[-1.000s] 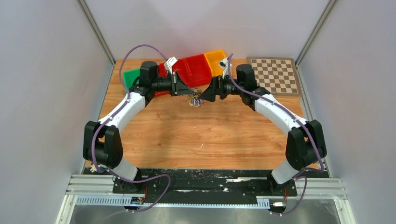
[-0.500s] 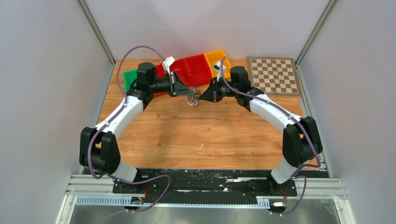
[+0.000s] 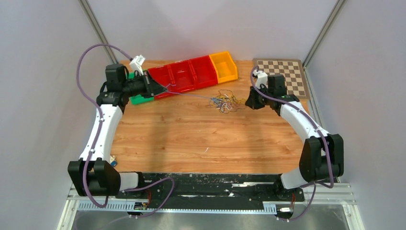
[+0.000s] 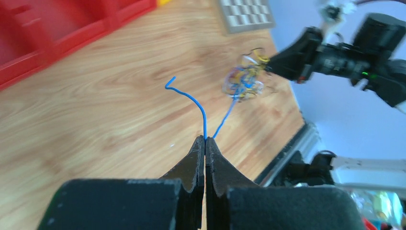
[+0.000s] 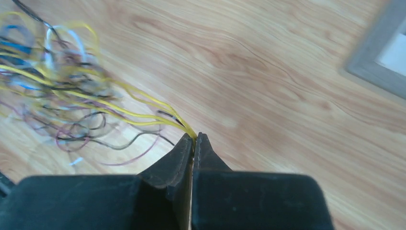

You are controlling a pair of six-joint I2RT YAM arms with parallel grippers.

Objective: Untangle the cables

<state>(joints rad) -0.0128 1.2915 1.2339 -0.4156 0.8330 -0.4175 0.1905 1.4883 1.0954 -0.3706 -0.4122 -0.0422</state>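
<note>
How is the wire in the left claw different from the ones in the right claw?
The left gripper pinches one blue wire; the right gripper pinches several yellow wires. The blue wire has a free hooked end; the yellow wires show none. Both run into the same tangle.

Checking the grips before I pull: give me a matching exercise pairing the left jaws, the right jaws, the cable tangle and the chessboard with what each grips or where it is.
Column one:
1 left jaws
2 right jaws
3 tangle
4 chessboard

Column two:
A far right corner of the table
B shut on yellow cables
C shut on a blue cable
D between the two arms, nearer the right one

Pairs: 1-C; 2-B; 3-D; 4-A
</note>
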